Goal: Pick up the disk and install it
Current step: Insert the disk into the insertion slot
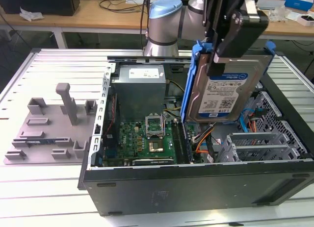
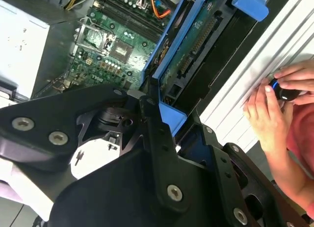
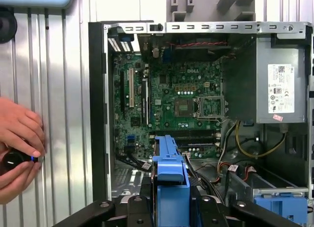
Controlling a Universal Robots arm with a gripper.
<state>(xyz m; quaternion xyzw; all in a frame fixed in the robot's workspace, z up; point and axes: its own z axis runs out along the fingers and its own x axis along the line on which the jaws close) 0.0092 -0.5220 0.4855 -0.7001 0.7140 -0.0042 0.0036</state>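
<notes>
I have the end effector (image 1: 217,65) clamped on the disk (image 1: 230,92), its black fingers closed on the upper edge of the bright blue carrier. In the exterior view the disk hangs clear of everything, nearly upright and slightly tilted, its white-and-blue label facing the camera. It sits above the open computer case (image 1: 196,190), over the gap between the green motherboard (image 1: 142,138) and the silver perforated drive cage (image 1: 265,143) toward the exterior view's right. I can't tell whether its lower corner touches anything inside the case.

In the second wrist view I see the disk (image 2: 196,45) edge-on, circuit-board side showing, with the end effector (image 2: 154,109) pinching the blue frame. In the first wrist view the blue carrier (image 3: 169,163) rises between the black fingers, with the motherboard (image 3: 171,99) beyond it.

The grey power supply (image 1: 140,85) stands at the back of the case, beside the arm's base. A grey fixture plate (image 1: 49,129) with upright blocks lies on the ribbed counter (image 1: 49,192) toward the exterior view's left, just beside the case.

A person's hands (image 3: 19,143) rest on the counter next to the case wall, holding a small black object with a blue light; they also show in the second wrist view (image 2: 272,107).
</notes>
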